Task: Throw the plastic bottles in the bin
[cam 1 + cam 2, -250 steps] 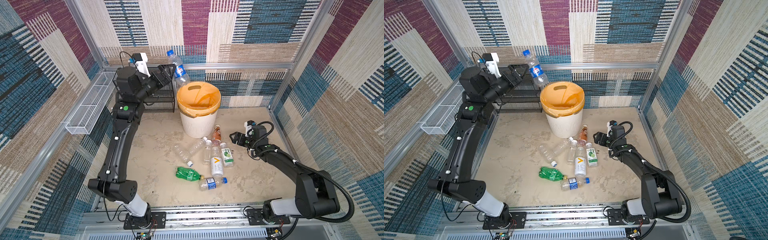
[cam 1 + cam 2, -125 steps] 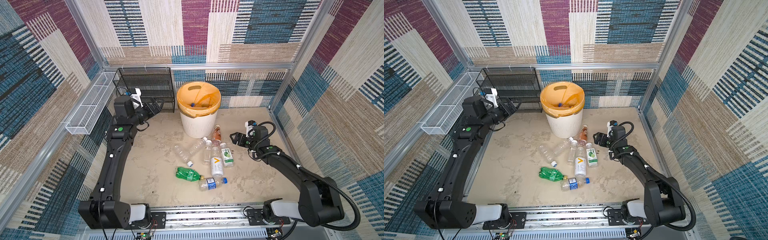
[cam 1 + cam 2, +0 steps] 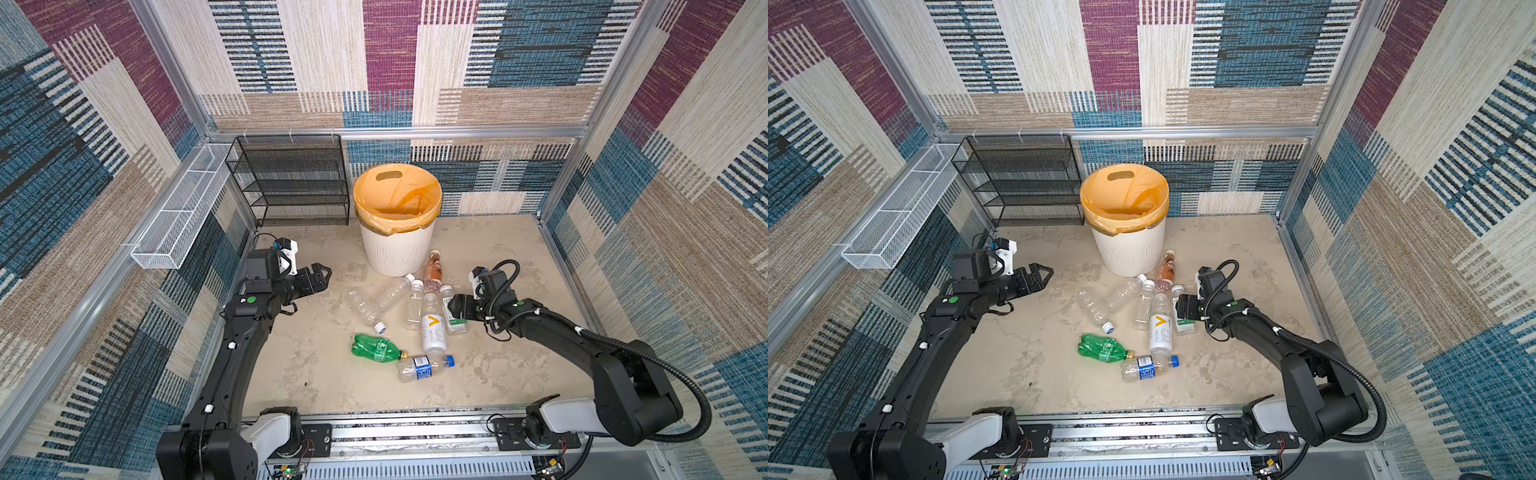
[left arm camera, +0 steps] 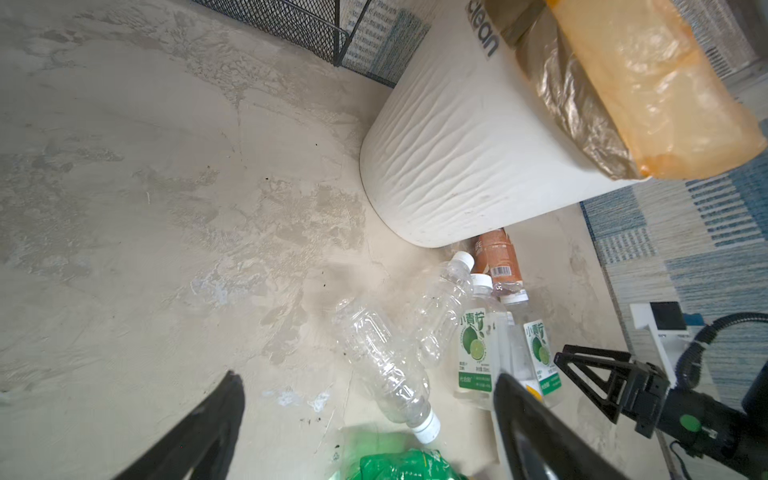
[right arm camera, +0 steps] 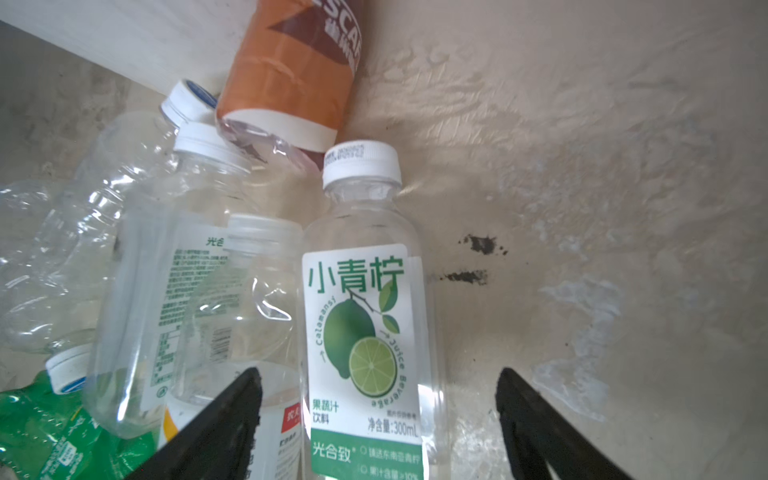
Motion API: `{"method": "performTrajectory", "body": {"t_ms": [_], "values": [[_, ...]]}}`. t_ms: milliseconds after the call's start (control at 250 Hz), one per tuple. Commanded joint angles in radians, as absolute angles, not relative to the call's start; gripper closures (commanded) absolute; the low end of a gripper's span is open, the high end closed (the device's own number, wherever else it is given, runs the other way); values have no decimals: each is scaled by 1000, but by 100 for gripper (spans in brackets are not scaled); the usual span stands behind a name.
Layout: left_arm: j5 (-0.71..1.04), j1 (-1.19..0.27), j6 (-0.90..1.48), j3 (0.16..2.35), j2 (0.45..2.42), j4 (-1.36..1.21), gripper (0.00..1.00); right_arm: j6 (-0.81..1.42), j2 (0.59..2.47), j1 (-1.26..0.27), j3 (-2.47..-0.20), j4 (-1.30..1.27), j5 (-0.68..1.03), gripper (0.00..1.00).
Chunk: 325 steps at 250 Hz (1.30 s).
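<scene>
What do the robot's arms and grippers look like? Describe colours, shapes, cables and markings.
The left arm and right arm are matte black with tubular links, white base housings and a green dot near each wrist. Each wrist carries a white camera mount. The left gripper and right gripper have black triangular fingers. A ribbed black hose runs along the right arm.

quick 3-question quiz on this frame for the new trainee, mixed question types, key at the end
1. True or false: the left gripper holds a bottle.
2. In the right wrist view, which bottle lies between the right gripper's open fingers? A) green bottle B) lime-label bottle C) blue-label bottle
3. How many bottles lie on the tabletop outside the bin?

Key: 1 false, the left gripper is open and empty. 2 B. 3 eight.
</scene>
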<state>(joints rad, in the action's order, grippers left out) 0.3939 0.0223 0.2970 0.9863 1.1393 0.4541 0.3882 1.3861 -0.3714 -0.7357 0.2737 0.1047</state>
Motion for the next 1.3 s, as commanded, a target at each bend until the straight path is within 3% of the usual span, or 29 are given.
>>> {"method": "performTrajectory", "body": {"t_ms": [0,328,736,996,1296], "values": [[408,28,236,966,1155,441,6,395,1421,-396,-762,289,44,9],[452,52,268,939,1164,408,8,375,1551,-440,-814,312,-58,9],[473,66,281,933,1190,396,10,376,1626,-443,-845,282,-121,22],[484,67,287,927,1206,393,11,378,1578,-444,-836,273,-155,34],[497,67,288,915,1206,384,11,364,1436,-434,-852,252,-224,34]]}}
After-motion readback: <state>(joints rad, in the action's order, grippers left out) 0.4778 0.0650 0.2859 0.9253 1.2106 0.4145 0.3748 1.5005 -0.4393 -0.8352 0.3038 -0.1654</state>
